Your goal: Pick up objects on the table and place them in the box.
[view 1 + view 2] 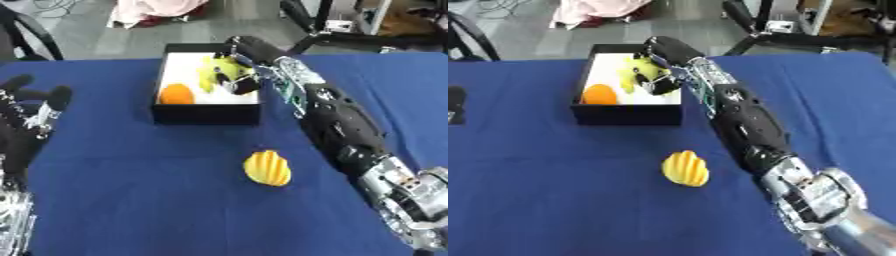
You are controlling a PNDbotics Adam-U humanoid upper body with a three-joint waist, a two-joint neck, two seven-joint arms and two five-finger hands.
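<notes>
Left eye view. My right arm ran diagonally from the lower right corner up to the box (206, 113), a black tray with a white floor sitting at the far middle of the blue surface (131, 200). The right hand (241, 75) was over the box's right half, its fingers curled round a yellow-green object (219, 70) held above the white floor; I could not tell if the object touched the floor. An orange round object (176, 94) lay inside the box at its near left corner. On the surface, well in front of the box and slightly right of its centre, lay a yellow ridged object (267, 168), apart from the arm, which passed just to its right. My left hand (33, 112) showed at the left edge, idle, fingers up and relaxed, holding nothing.

Right eye view. Same layout, shifted left. The right hand (662, 75) showed again with fingers wrapped on the yellow-green object (639, 70) above the box interior, near the right wall. The orange object (599, 94) sat against the left wall. The yellow ridged object (685, 168) rested on the cloth between the box and the near edge. Only a dark sliver of the left hand (453, 105) showed at the left border; its fingers could not be read here.
</notes>
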